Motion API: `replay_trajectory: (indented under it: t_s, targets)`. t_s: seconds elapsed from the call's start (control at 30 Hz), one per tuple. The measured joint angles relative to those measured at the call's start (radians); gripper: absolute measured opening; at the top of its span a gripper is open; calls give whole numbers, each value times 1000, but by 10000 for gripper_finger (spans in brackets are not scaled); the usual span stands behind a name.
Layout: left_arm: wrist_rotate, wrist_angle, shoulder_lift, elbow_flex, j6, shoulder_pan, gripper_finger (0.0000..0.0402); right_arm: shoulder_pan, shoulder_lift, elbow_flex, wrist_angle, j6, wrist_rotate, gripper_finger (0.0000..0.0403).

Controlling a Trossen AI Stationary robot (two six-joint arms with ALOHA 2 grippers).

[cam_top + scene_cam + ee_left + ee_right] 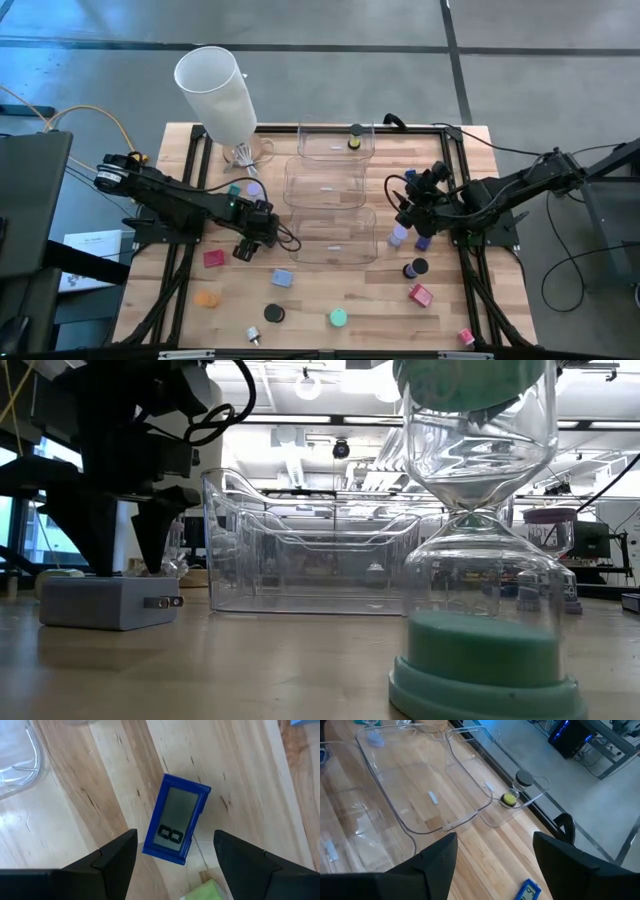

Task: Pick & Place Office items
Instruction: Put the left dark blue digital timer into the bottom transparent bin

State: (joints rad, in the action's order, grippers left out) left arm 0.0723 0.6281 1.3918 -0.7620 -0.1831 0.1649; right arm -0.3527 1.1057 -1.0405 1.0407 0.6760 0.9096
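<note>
While the left gripper [175, 865] hangs w/ fingers spread wide, empty, a blue timer [176, 820] lies flat on the table [240, 765] just ahead of them. Right gripper [495, 865] also spread, empty, above table near the clear bins [420, 785].

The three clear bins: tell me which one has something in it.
The far bin, nearest the table's back edge, holds a small hourglass with a black cap and yellow base. The middle bin and the near bin look empty.

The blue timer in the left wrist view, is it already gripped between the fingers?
No. The blue timer lies flat on the wooden table, with the left gripper open and its fingers clear of the timer's sides.
</note>
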Motion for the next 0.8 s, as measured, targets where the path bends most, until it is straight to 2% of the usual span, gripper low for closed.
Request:
replay_trajectory:
  t_s: [0.37, 0.57, 0.8]
  targets:
    - [-8, -18, 75, 0, -26, -4, 256, 0, 0, 0, -27, -27, -4, 250]
    - [-58, -27, 110, -1, -47, -39, 255, 0, 0, 0, -29, -27, -11, 250]
    - [-68, -26, 109, -1, -64, -47, 225, 0, 0, 0, -28, -27, -19, 250]
